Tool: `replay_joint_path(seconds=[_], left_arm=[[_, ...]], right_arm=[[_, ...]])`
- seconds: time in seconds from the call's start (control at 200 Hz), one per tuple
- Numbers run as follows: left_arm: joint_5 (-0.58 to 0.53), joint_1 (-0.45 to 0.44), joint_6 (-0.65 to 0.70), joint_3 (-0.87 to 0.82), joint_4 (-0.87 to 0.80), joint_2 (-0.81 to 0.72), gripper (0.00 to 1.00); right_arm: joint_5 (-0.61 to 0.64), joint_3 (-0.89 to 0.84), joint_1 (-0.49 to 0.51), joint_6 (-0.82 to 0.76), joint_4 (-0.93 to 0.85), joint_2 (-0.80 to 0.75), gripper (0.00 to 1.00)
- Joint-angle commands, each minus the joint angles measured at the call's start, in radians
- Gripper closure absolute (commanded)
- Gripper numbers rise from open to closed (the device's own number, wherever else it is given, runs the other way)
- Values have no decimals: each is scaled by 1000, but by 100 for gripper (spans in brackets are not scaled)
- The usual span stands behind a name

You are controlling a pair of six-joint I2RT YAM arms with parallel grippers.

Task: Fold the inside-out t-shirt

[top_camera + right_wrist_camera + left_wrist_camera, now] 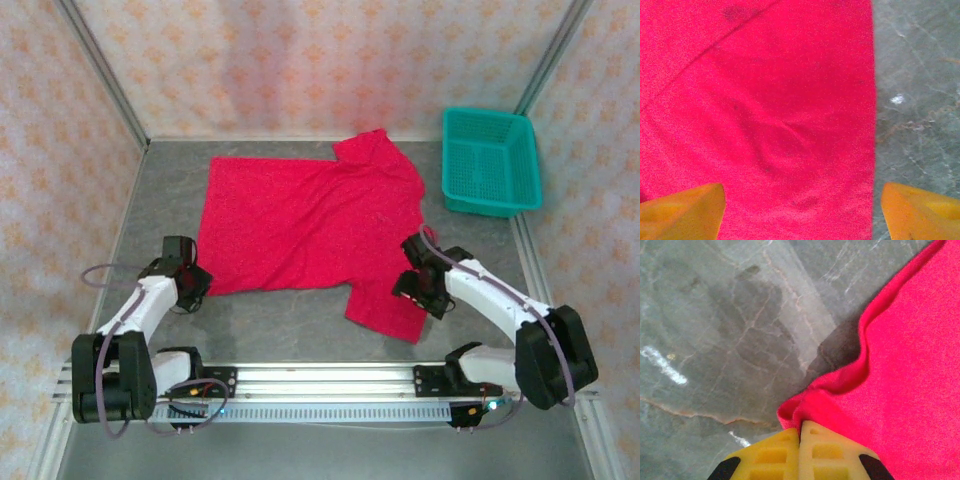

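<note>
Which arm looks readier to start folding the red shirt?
Probably left: the left gripper is closed on a corner of the t-shirt, cloth bunched at its tips. The right gripper stands open above the sleeve, gripping nothing.

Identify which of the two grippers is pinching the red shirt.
The left gripper: its yellow fingers are pressed together on the edge of the shirt. The right gripper has its fingers wide apart above the shirt, gripping nothing.

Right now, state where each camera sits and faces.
Top external: above and behind the bases, looking down at the table, red t-shirt, teal basket; both arms show.
Left wrist: on the left arm, facing down at the shirt's corner; left pincer shut on it.
Right wrist: facing down on cloth beside table; right pincer open.
All share the t-shirt.
</note>
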Motion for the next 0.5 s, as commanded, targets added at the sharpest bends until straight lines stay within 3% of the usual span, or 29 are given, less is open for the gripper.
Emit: replay_joint_path(seconds=[0.0, 0.175, 0.355, 0.495], left_arm=[[-19, 9, 18, 70, 34, 67, 100], [-28, 11, 21, 146, 78, 195, 100], [-34, 15, 35, 262, 106, 377, 100], [-15, 40, 43, 360, 113, 502, 100]], right_arm=[[-11, 111, 5, 2, 24, 18, 18], [8, 237, -12, -37, 80, 129, 17], [-46, 408, -93, -100, 255, 457, 17], [-66, 637, -133, -152, 241, 693, 18]])
